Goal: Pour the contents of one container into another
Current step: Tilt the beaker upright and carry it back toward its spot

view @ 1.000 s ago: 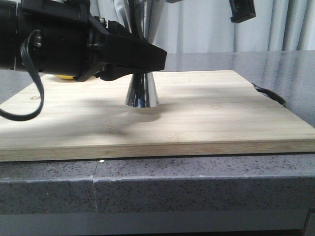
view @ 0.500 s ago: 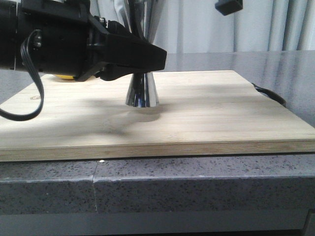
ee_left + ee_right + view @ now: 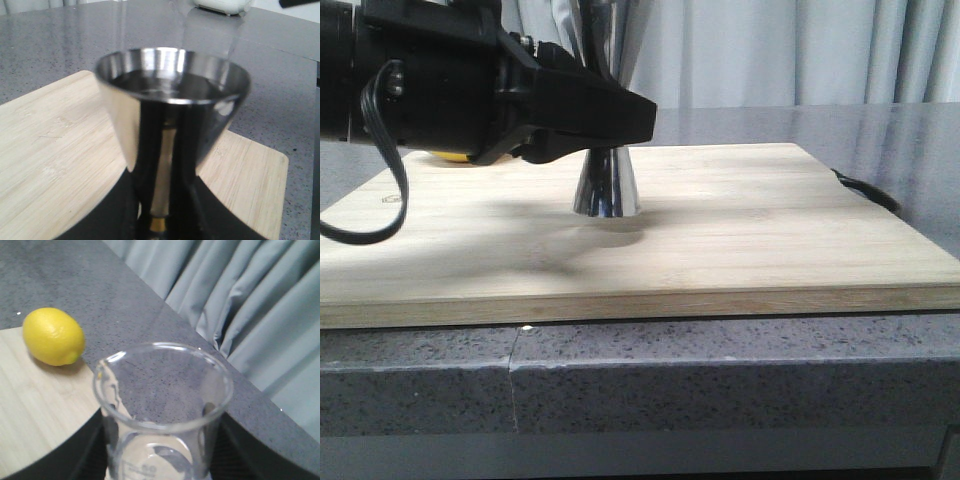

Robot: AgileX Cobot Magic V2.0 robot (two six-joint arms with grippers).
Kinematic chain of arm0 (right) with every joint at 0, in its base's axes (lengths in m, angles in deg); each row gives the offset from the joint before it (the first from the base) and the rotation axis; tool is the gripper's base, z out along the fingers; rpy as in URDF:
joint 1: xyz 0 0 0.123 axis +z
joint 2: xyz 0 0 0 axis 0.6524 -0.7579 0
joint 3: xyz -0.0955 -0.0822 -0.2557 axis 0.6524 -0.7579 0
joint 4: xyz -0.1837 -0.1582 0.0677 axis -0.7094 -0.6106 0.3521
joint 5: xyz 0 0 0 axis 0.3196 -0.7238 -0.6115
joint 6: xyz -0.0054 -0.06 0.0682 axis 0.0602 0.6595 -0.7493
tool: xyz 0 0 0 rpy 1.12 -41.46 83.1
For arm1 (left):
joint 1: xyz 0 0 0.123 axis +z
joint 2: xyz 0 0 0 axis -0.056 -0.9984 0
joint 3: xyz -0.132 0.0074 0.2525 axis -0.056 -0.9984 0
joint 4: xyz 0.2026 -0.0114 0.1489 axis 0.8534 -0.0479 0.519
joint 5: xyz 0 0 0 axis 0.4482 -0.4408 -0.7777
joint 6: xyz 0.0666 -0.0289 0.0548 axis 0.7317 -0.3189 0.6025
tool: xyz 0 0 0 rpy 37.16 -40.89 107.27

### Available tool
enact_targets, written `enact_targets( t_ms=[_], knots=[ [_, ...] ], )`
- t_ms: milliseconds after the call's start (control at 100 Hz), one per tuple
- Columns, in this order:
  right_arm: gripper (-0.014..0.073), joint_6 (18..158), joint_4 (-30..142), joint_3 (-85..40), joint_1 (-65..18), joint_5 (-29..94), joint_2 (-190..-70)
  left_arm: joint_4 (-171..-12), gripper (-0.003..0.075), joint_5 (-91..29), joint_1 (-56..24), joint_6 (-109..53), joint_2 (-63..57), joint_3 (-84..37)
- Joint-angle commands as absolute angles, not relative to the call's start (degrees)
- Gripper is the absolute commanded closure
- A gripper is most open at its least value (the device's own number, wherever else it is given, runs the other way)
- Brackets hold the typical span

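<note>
Now your steel jigger [image 3: 172, 115] is held upright just above the wooden board [image 3: 740, 230], clamped at its waist by the left claw [image 3: 610, 115], with liquid showing in its upper cone. The glass beaker [image 3: 162, 410], gripped upright in the right claw and apparently empty, has risen out of the front view, so the pour looks done. A lemon [image 3: 53, 336] sits at the board's far corner on the bench [image 3: 720, 370].

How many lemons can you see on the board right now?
1. A yellow lemon lies at the wooden board's edge, beyond the clear glass beaker. Others could be hidden behind the left arm in the front view.
</note>
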State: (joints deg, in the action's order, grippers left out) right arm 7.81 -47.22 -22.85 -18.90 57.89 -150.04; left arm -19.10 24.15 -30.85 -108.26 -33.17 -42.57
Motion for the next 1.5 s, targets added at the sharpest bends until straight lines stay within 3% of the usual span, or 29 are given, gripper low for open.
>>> enact_targets(
  t_ms=[0, 200, 470, 820, 1490],
  knots=[
    [0.0316, 6.3, -41.7, -20.7, -20.5, 55.8, -147.8, -21.2, 0.0739, 29.4, -30.3, -109.0, -30.8, -40.6],
    [0.0316, 6.3, -32.9, -21.1, -26.1, 59.3, -149.8, -20.1, 0.0739, 29.4, -29.9, -109.0, -30.5, -39.4],
    [0.0316, 6.3, -31.6, -24.6, -34.2, 75.3, -155.8, -19.6, 0.0739, 29.3, -29.9, -109.0, -29.2, -38.9],
    [0.0316, 13.0, -31.7, -25.5, -36.4, 91.2, -164.2, -19.6, 0.0739, 27.8, -29.8, -109.0, -29.2, -38.9],
    [0.0316, 25.1, -21.9, -25.5, -36.5, 94.2, -172.0, -19.6, 0.0739, 27.6, -29.8, -109.0, -29.2, -38.9]
  ],
)
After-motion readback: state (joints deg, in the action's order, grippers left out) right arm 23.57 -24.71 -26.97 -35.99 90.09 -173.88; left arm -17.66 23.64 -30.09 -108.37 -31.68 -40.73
